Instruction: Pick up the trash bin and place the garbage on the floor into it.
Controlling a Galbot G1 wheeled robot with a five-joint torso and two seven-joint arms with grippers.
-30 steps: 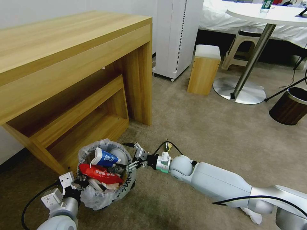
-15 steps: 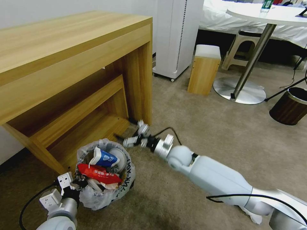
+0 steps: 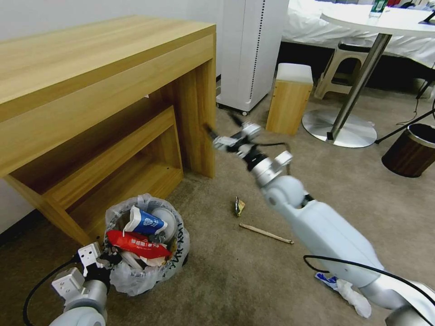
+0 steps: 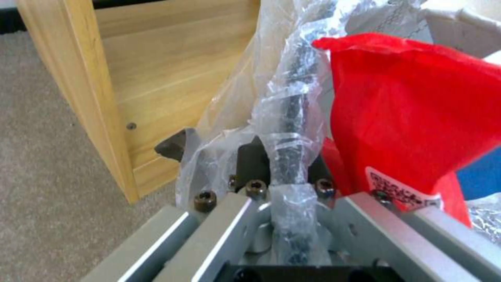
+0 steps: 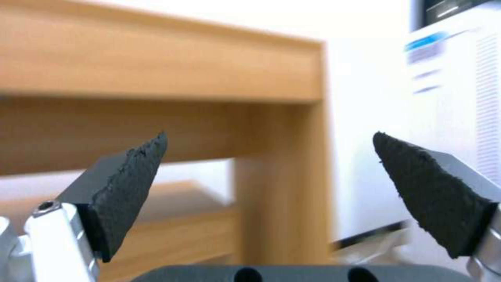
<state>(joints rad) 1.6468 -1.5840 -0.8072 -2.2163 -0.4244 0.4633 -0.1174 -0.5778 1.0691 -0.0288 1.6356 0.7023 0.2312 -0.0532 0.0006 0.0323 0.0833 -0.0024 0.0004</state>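
The trash bin [image 3: 177, 253], black with a crinkled white liner, stands on the beige floor [image 3: 349, 194] by the desk's lower shelf. It holds a red wrapper [image 3: 138, 245] and a blue-white paper cup [image 3: 146, 222]. My left gripper [image 3: 100, 261] is shut on the bin's near rim; the left wrist view shows the rim and liner [image 4: 284, 129] clamped between its fingers beside the red wrapper [image 4: 412, 117]. My right gripper [image 3: 220, 125] hangs open and empty in the air near the desk leg, its pads [image 5: 133, 184] wide apart. Garbage on the carpet: a small crumpled piece [image 3: 239, 206], a wooden stick [image 3: 266, 233], and white-and-blue litter [image 3: 346, 289].
A wooden desk [image 3: 90, 68] with a lower shelf stands at the left. Behind are a white appliance [image 3: 249, 54], a small wooden stool [image 3: 290, 99], a round table's metal base [image 3: 340, 129] and a brown wood-grain bin [image 3: 410, 154] at the right.
My right arm has swung up and away from the bin's side to beside the desk leg, uncovering the crumpled piece and the stick. The bin has barely moved.
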